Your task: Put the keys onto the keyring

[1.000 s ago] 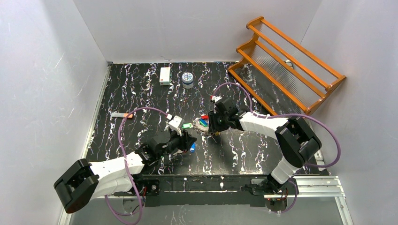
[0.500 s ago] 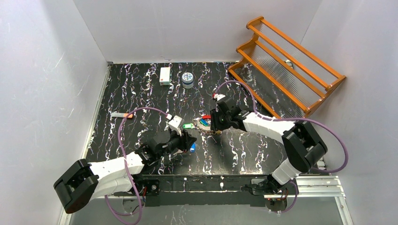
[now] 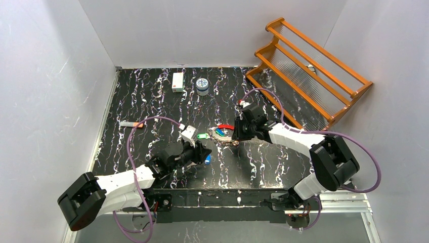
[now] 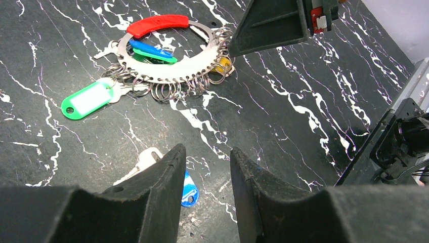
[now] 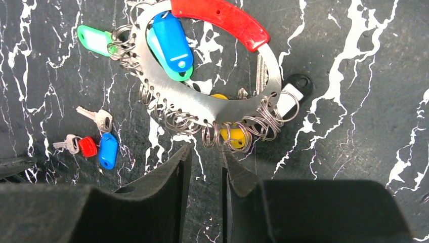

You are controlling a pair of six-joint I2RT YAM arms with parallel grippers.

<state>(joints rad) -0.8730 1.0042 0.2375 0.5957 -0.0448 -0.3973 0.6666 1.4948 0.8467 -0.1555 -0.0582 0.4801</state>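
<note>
Tabletop [image 3: 152, 96] in black marble pattern, two robot arms reaching toward its middle. Keyring [image 5: 202, 104] lies flat between the arms. It is a flat silver crescent closed by a red arc, its outer edge hung with many small split rings [image 5: 177, 121], and it carries blue, green and yellow tags. Right gripper [image 5: 205, 149] hovers at the ring's near edge, just beside the yellow tag [image 5: 230, 135]; its jaws stand a narrow slot apart with nothing seen between them. Left gripper [image 4: 207, 152] is low over the table, jaws parted and empty. Two loose keys [image 5: 103, 120] lie apart from the ring, on the left arm's side: a red-capped one and one with a blue tag [image 4: 188, 188]. That blue tag sits just beneath a left fingertip, partly hidden by it, its long side pointing roughly toward the ring. Left arm is clearly nearer these keys, so the pickup likely falls to it — jaws would need to ease back and down over a key while the right arm steadies the ring
</note>
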